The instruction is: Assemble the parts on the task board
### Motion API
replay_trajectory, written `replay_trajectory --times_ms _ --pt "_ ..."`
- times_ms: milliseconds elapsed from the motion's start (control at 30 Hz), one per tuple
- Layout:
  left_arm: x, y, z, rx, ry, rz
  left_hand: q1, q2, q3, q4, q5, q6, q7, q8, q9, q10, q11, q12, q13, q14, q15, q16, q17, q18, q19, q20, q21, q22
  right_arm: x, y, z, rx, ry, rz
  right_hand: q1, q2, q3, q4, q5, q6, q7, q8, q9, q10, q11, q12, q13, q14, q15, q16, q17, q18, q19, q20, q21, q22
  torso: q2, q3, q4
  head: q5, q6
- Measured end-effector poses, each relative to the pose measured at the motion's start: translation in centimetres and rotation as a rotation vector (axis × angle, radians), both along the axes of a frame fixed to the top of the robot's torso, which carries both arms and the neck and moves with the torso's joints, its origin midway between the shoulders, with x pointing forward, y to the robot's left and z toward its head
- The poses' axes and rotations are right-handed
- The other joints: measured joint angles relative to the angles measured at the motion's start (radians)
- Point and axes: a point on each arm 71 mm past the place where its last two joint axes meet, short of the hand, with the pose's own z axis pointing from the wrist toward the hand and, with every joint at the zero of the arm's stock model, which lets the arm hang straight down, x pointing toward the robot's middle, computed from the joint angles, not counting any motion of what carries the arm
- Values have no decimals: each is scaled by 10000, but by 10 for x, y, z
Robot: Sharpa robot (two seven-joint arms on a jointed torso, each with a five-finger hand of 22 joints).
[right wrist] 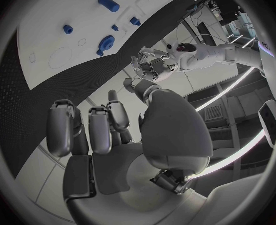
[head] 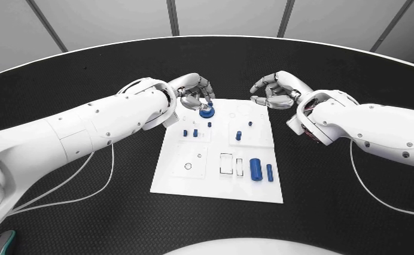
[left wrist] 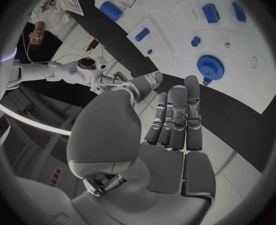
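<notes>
Left hand (head: 191, 90): I see it at the far left corner of the task board (head: 221, 153), fingers (left wrist: 175, 116) curled inward and holding nothing; the blue gear (head: 207, 112) sits on the board just beside the fingertips.
Right hand (head: 277, 92): at the board's far right corner, over the black table (head: 345, 195), fingers (right wrist: 100, 130) curled, nothing in them.
Parts: a large blue cylinder (head: 255, 168) and a slimmer one (head: 269, 172) lie near the board's near right corner (small blue pegs stand mid-board).
In the way: white cables (head: 86, 177) trail across the table under my arms.
</notes>
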Motion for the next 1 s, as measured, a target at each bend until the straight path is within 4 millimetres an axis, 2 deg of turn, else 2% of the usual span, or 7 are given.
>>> replay_trajectory --times_ms 67,133,200,333,567,733,1000 --pt "0 -3 -4 366 -161 -104 -100 -100 -127 15 0 134 -34 -125 -82 0 0 -190 -185 402 4 438 497 1 193 26 0 -39 0 1 0 19 -63 3 0 0 56 0 0 0 0 -1 0 -157 7 -290 -260 0 0 -138 5 10 -75 -75 -201 0 3 0 -3 -3 5" --pt "1 -5 -8 737 -261 -179 -113 -113 -180 -39 0 213 -30 -197 -135 -24 24 -355 -336 581 33 659 691 1 273 41 0 -70 0 1 1 35 -112 8 0 0 56 0 0 0 0 34 0 -235 -24 -490 -436 0 0 -207 7 156 -95 -87 -324 0 5 3 -4 -6 6" --pt "1 -7 -13 1170 -364 -256 -171 -171 -294 -66 -41 319 -32 -270 -192 -40 40 -554 -504 773 43 895 902 1 390 67 0 -104 0 2 1 49 -151 17 0 0 56 0 0 0 0 34 0 -278 -11 -574 -518 -8 -7 -241 7 156 -128 -54 -351 0 6 6 -11 -12 12" --pt "2 -9 -21 1819 -489 -337 -211 -131 -379 -95 -60 503 -35 -349 -249 -39 40 -752 -693 1146 43 1287 1380 1 575 60 100 -106 0 2 1 65 -197 18 0 0 55 0 0 -34 34 34 1 -286 -4 -618 -563 -37 -36 -241 6 156 -128 -54 -351 0 12 7 -22 -23 18" --pt "3 -12 -32 2205 -464 -355 -211 -131 -415 -132 -60 624 -49 -442 -292 42 102 -847 -831 1411 24 1562 1770 1 716 51 148 -106 0 4 2 87 -242 35 0 0 83 -28 0 -34 35 32 1 -348 -13 -673 -654 -37 -36 -241 6 156 -128 -54 -408 0 19 12 -22 -56 9" --pt "2 -15 -39 2227 -412 -363 -211 -131 -415 -132 -60 783 -69 -481 -309 335 46 -848 -923 1556 -13 1779 2033 0 789 56 234 -103 0 4 2 94 -243 43 0 0 83 -28 0 -71 -1 31 1 -348 -13 -741 -684 -37 -36 -241 5 155 -128 -54 -408 0 20 11 -20 -76 9" --pt "0 -19 -50 2298 -193 -405 -48 105 -92 -330 -18 1273 -223 -480 -303 934 -79 -848 -993 1926 -126 2113 2438 0 994 -70 515 36 0 6 2 104 -228 77 0 0 83 -28 0 -70 -1 30 2 -348 -13 -741 -684 -37 -35 -241 4 155 -128 -54 -408 0 20 12 -21 -90 -6"
